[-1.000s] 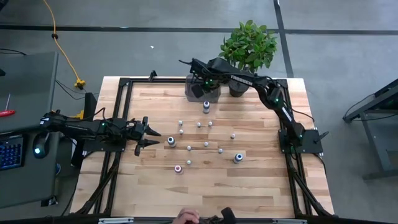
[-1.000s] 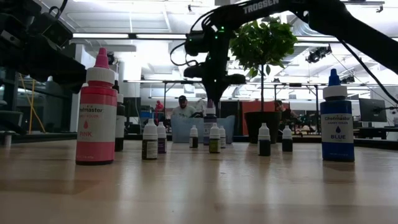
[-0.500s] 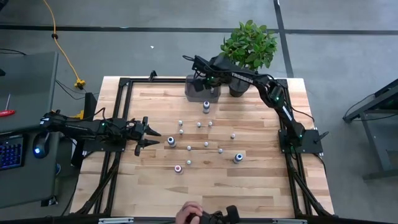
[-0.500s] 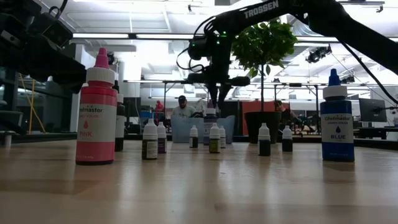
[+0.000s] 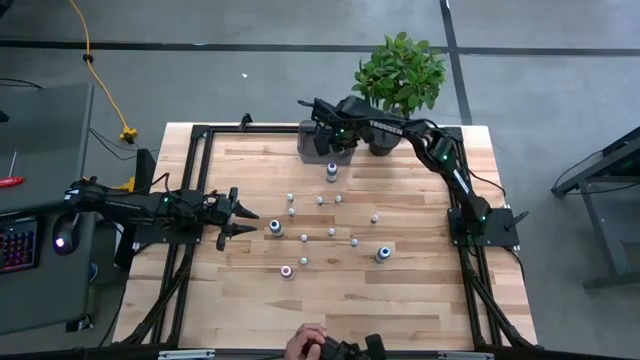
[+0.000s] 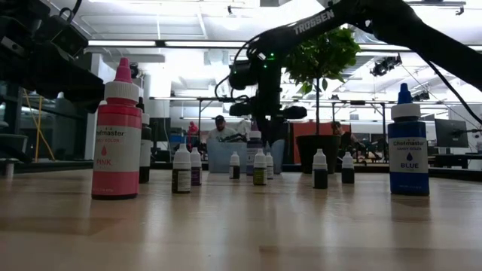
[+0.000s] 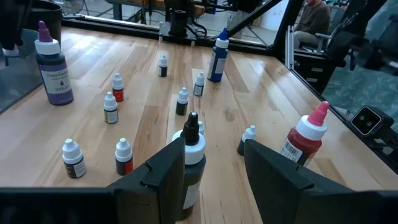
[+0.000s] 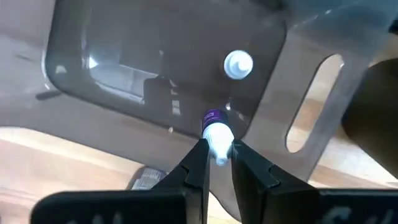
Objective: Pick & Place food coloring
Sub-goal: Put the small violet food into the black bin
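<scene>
Grey tray (image 5: 322, 140) at far table edge, beside potted plant (image 5: 400, 75); one white-capped small bottle (image 8: 238, 64) standing inside. Right gripper (image 8: 217, 155) directly over tray, fingers clamped on a small bottle with purple label (image 8: 214, 127), white cap toward camera, held above tray floor. Left gripper (image 7: 214, 165) at left table side, jaws apart, holding nothing, black-tipped bottle (image 7: 192, 158) just ahead. Remaining food coloring (image 5: 330, 232) scattered upright mid-table: purple bottle (image 5: 331, 171) nearest tray, blue bottle (image 5: 383, 254), pink bottle (image 5: 287, 270), small ones between.
</scene>
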